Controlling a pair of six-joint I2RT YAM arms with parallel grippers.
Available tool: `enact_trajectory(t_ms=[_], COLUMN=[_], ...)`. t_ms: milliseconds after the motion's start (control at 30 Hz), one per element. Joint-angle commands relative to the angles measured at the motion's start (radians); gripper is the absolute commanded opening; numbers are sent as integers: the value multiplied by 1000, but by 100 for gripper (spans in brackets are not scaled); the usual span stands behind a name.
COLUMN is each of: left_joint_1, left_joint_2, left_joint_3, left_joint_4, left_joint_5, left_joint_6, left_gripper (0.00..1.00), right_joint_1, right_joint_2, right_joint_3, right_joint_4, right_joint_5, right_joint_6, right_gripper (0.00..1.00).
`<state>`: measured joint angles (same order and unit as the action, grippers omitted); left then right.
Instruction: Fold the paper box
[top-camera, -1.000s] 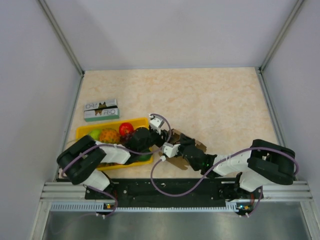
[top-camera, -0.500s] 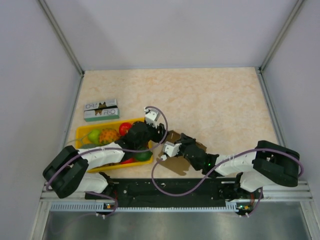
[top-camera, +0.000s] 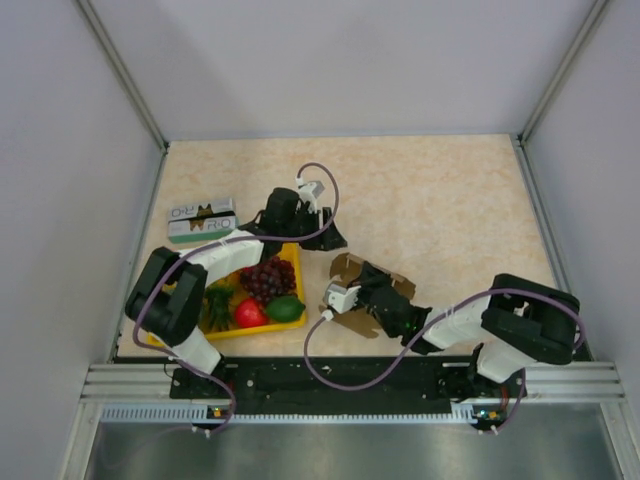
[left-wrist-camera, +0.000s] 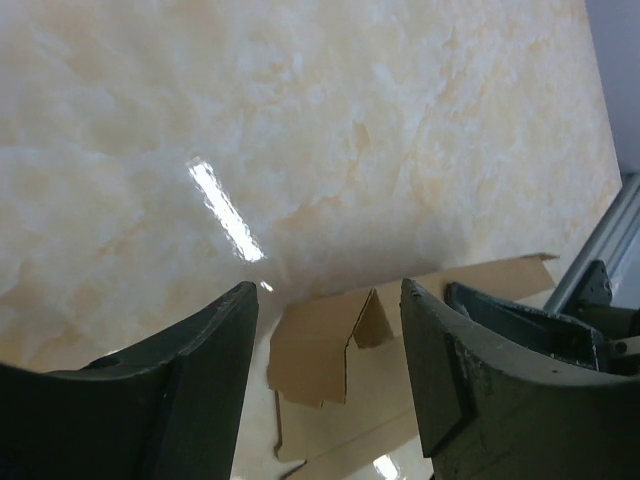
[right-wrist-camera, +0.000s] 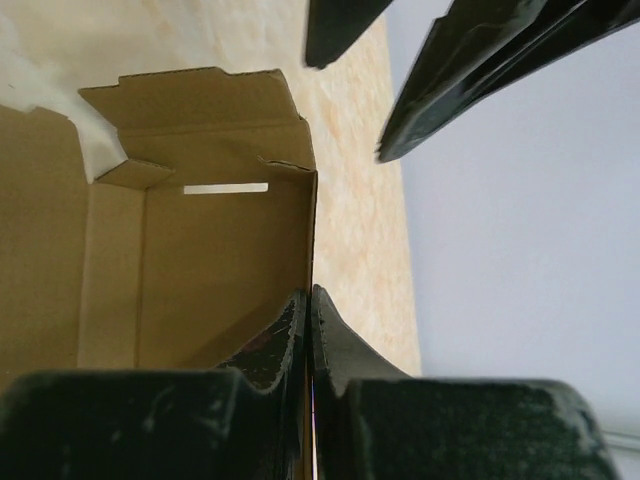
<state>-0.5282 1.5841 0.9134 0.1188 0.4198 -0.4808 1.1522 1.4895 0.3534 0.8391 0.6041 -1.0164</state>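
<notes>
Left gripper (left-wrist-camera: 325, 292) has swung off the yellow tray (top-camera: 265, 329) and is hovering wide and empty at 11 o'clock of the paper box (right-wrist-camera: 200, 250), which is sitting at the tray's 3 o'clock. Right gripper (right-wrist-camera: 309, 300) is pinching its wall. I'm reckoning the card is light and buckle-prone, so I'm gripping near creases.

much of paper box (top-camera: 347, 268) out of sight beneath right pincer (top-camera: 363, 281)

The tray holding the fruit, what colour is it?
The tray is yellow, seen best in the top external view.
</notes>
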Motion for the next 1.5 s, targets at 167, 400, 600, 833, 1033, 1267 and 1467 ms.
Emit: enact_trajectory(t_ms=[167,400,600,833,1033,1267,1467], left_joint_1=[-3,-26,-55,-64,-70,-82,-89], left_joint_2=[149,165,65,37,37,14,8], left_joint_3=[116,81,-103,-130,-140,-174,-173], left_joint_4=[-79,-65,140,157,166,197,191], left_joint_5=[277,153,42,-9,-27,-58,-65], left_joint_6=[19,35,-18,-21,-36,-51,-47], left_gripper=[61,43,39,38,38,38,38], right_joint_1=[-92,-101,-71,-43,-77,-132,-125], right_joint_2=[123,155,-36,-322,-443,-797,-755], right_joint_3=[53,65,122,412,564,138,-19], right_joint_4=[219,285,-123,-1217,-1565,-910,-712], right_joint_5=[-108,-72,87,188,-129,-164,66], right_joint_6=[-185,-162,118,1008,1606,2425,2740], right_gripper=[0,24,68,82,99,98,90])
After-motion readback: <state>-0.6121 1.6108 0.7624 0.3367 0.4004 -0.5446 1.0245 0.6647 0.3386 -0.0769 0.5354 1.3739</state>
